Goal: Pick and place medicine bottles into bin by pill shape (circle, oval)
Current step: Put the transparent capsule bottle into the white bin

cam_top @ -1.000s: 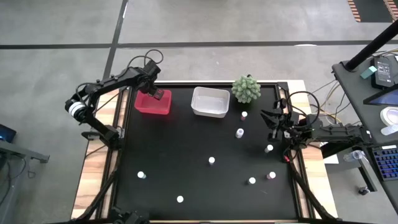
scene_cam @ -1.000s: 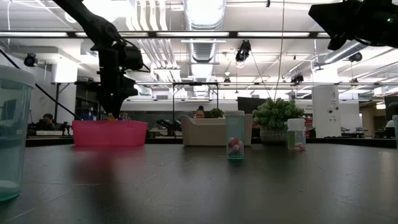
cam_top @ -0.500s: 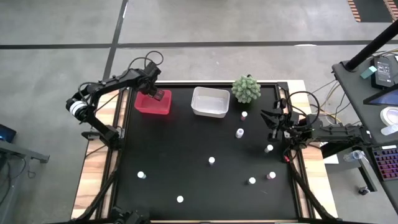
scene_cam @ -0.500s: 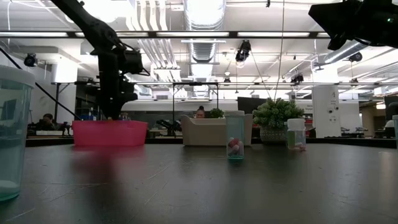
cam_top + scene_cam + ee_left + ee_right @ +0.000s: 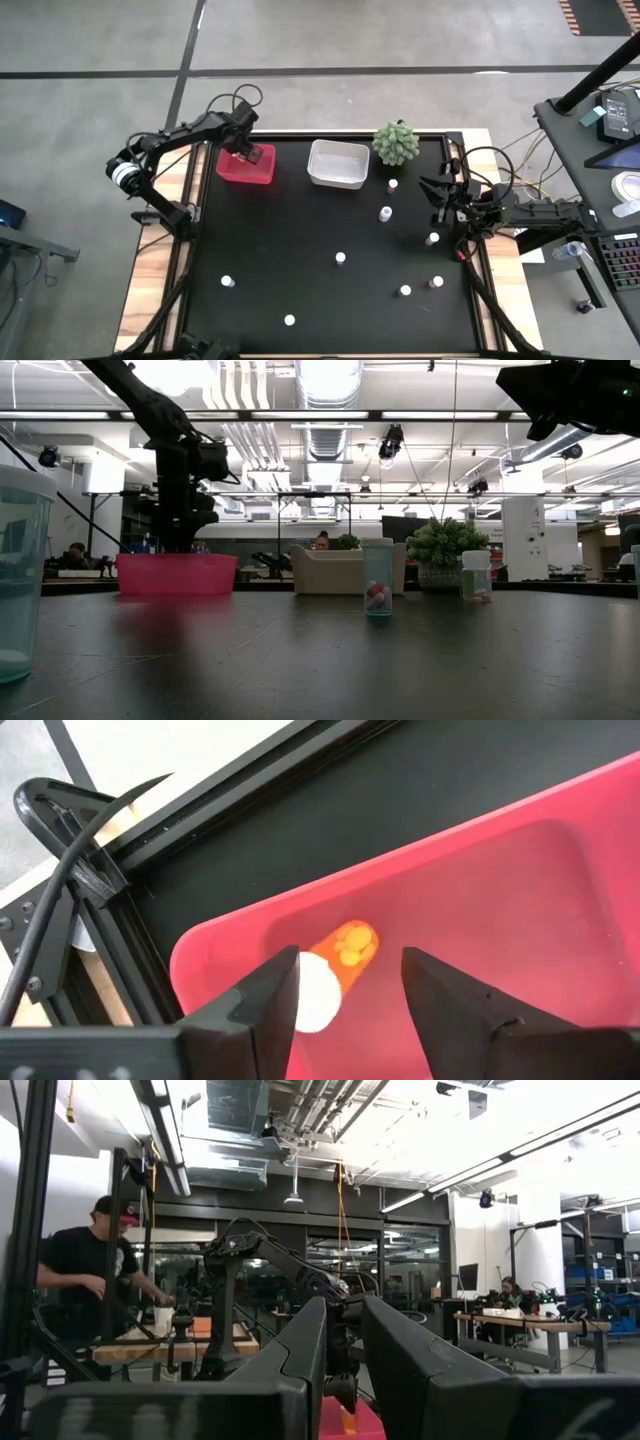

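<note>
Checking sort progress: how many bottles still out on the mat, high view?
8 medicine bottles: and below the plant near the right gripper mid-mat. One more lies in the red bin; others may be hidden.

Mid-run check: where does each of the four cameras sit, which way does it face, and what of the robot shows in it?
High: overhead, straight down; both arms, table.
Low: table height, level across to the red bin and white bin; left arm.
Left wrist: above the red bin, down past the open left gripper at an orange bottle lying inside.
Right wrist: level across past the right gripper toward the left arm.
Shared: high and left wrist both show the red bin.
</note>
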